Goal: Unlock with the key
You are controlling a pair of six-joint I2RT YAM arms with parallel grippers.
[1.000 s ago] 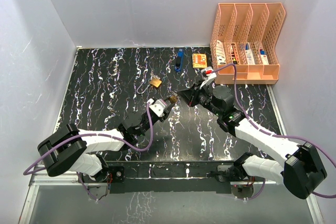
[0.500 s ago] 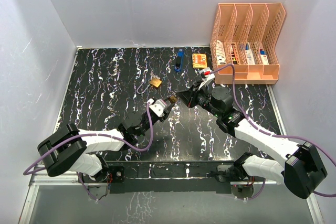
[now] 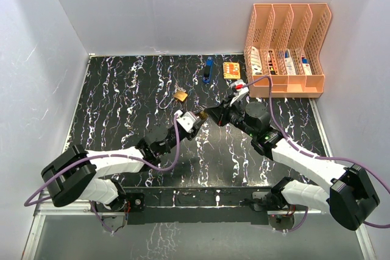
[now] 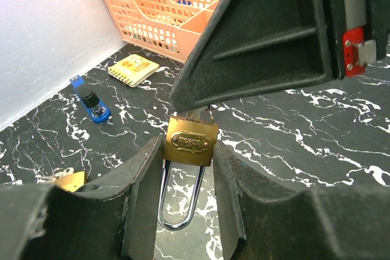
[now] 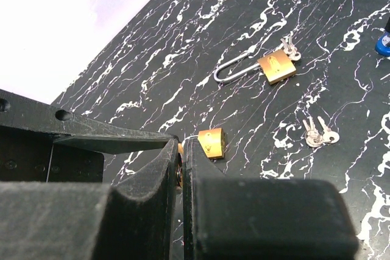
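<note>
Holding brass padlock [image 4: 190, 142] mid-air: left end effector [image 4: 187, 172] clamped on its body, shackle [image 4: 177, 211] hanging down; key [image 4: 200, 112] pinched in right end effector [image 5: 181, 150], tip at the body's far end. I reckon small, rigid, slick metal; grip flat faces, twist gently.

The left gripper [image 3: 192, 119], clamped on the padlock [image 3: 198, 114], edges right and farther out. The right gripper [image 3: 210, 114] eases left toward it, so the gap between them closes and the key [image 4: 200, 112] now meets the padlock.
</note>
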